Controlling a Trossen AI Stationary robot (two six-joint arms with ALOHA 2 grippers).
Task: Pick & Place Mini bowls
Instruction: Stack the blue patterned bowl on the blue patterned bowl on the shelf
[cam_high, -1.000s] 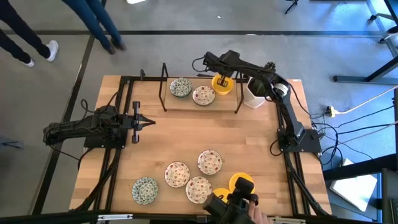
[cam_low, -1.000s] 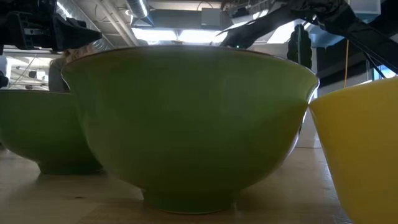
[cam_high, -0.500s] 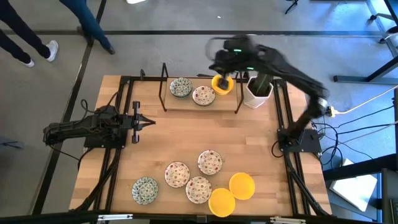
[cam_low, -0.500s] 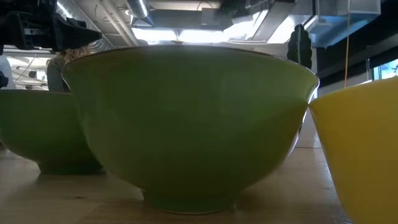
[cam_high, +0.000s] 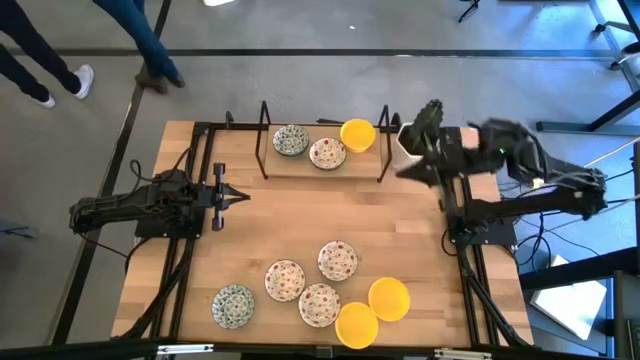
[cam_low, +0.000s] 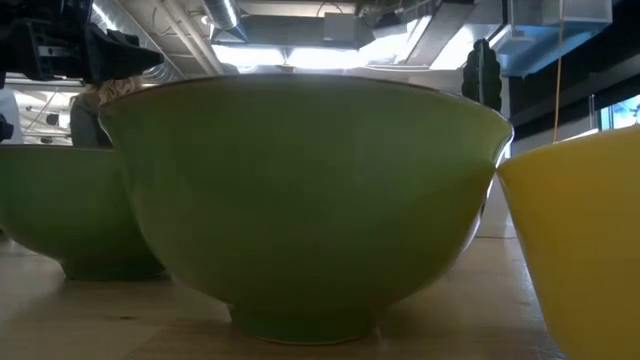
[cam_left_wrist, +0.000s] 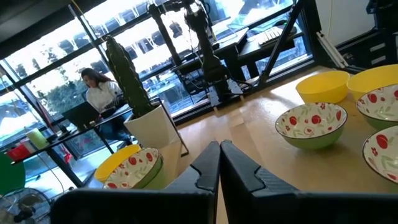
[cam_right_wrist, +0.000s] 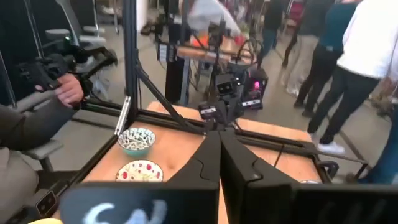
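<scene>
Now the right gripper (cam_high: 405, 172), jaws shut on nothing, has swung back from the far rack (cam_high: 322, 158) toward its base, leaving a yellow bowl (cam_high: 357, 134) there beside a red-speckled bowl (cam_high: 327, 153) and a green-patterned bowl (cam_high: 291, 140); I judge that placement finished. Six more bowls wait near the front edge of the wooden table (cam_high: 300, 220), two of them yellow (cam_high: 388, 298). The left gripper (cam_high: 232, 197) sits closed and empty at the left side. Beyond the table, people (cam_right_wrist: 348, 68) stand in the room, and a cactus pot (cam_high: 408, 152) sits beside the rack
</scene>
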